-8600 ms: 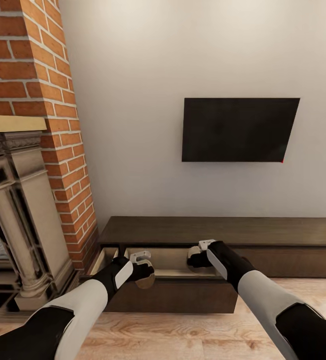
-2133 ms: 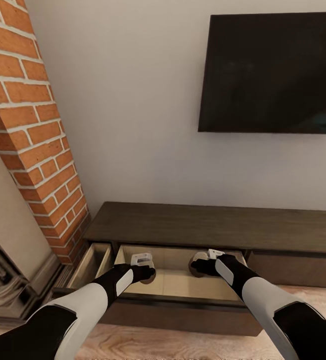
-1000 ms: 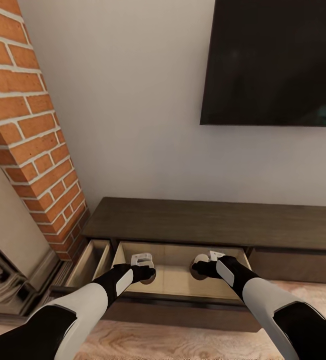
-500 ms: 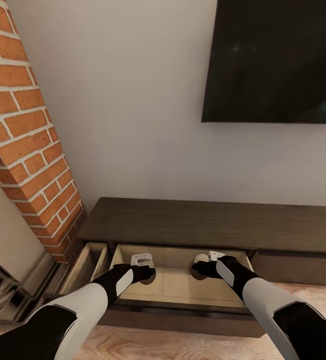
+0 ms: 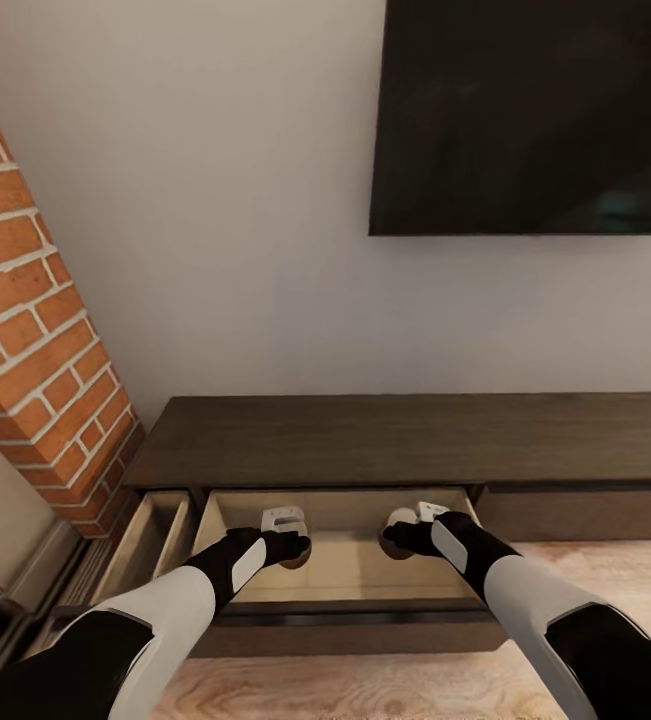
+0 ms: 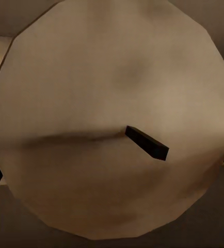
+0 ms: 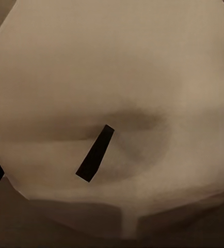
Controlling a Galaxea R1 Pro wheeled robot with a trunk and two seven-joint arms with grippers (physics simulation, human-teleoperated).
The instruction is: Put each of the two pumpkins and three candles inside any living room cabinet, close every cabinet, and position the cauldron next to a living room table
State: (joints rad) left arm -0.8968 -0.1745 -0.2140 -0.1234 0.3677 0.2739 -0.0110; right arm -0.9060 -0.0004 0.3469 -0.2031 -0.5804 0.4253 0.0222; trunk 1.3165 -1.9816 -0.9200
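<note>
Now your view has swung a little rightward compared with half a second ago: the red brick chimney column [image 5: 25, 330] sits further toward the left edge and the black wall-mounted TV [image 5: 530, 115] has slid left, while both arms hold the same pose over the drawer, so it is the camera that turned, not the things.

Starting at your left, the narrow side compartment [image 5: 150, 535] of the long, low, dark brown wooden cabinet [image 5: 405, 440] stands open. Next to it, the wide pale-lined drawer [image 5: 355, 565] is pulled out. Your left gripper [image 5: 287, 548] hangs above its floor, clamped on a stubby grey-tan candle [image 6: 109, 121] whose wick end faces the left wrist camera. Your right gripper [image 5: 402, 532] likewise grips a second grey-tan candle [image 7: 112, 108].

Both candles look lined up over the drawer, so letting go should come next; I judge the drop short enough. Afterwards the drawer and side compartment need closing.
</note>
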